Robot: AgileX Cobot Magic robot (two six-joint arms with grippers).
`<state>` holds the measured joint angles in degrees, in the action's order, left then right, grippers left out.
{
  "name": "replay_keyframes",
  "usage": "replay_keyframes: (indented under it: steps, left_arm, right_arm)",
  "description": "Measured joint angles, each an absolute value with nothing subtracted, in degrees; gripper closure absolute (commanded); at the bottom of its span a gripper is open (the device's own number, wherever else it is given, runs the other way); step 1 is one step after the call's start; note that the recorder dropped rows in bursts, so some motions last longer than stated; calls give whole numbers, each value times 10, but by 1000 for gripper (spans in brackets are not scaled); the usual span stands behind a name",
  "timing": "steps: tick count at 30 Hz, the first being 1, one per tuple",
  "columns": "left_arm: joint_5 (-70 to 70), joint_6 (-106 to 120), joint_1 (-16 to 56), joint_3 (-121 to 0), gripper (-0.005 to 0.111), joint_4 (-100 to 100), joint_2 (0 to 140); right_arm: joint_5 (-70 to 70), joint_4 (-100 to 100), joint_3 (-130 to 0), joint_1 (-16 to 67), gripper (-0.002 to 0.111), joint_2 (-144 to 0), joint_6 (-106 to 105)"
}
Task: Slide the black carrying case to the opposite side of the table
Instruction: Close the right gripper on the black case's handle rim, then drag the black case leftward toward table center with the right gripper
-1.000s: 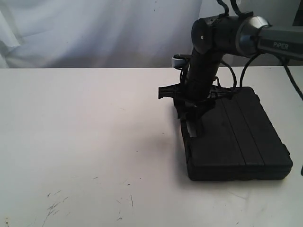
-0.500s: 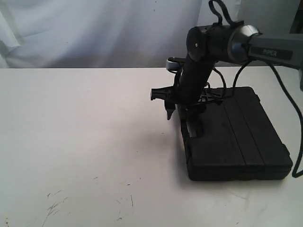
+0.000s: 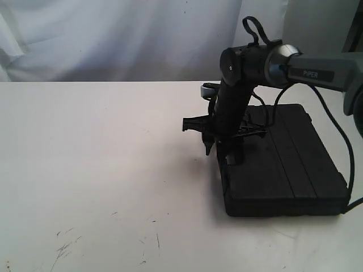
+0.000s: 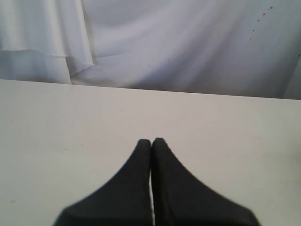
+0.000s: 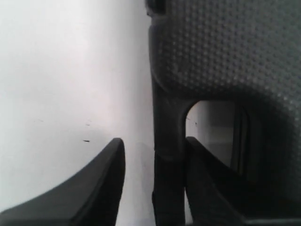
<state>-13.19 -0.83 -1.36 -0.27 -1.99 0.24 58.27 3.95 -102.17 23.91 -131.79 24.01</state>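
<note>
Over on the left, the left gripper (image 4: 151,141) hangs with its two black fingers pressed together, holding nothing, only the wide white scuffed tabletop (image 3: 85,170) under and ahead of it.

Moving right, the right gripper (image 3: 220,155) points down at the near-left edge of the flat matte black ribbed plastic carrying case (image 3: 283,164). Its fingers are spread apart and not yet clamped. One hangs just outside the case over bare table, the other sits in the cut-out handle slot (image 5: 211,127), and the handle bar (image 5: 167,155) stands between them. The rest of the case stretches away to the right of the gripper, flat on the table.

I'd judge this the grasping step, with the slide not yet begun. Next the fingers need to close on the bar, or hook it, then the arm must draw the case leftward while keeping it flat on the surface.

Compared with a second ago, the arm has shifted a little left, the outer finger has swung out and dropped lower beside the edge, and the case has not moved.
</note>
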Motion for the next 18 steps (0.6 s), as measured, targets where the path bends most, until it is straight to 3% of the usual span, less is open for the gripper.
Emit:
replay_keyframes:
  steps: [8, 18]
  left_arm:
    - [-132, -8, -14, -3, 107, -20, 2]
    - [-132, -8, -14, -3, 107, -20, 2]
  right_arm:
    - [602, 19, -1022, 245, 101, -1318, 241]
    - [591, 34, -1031, 283, 105, -1320, 244]
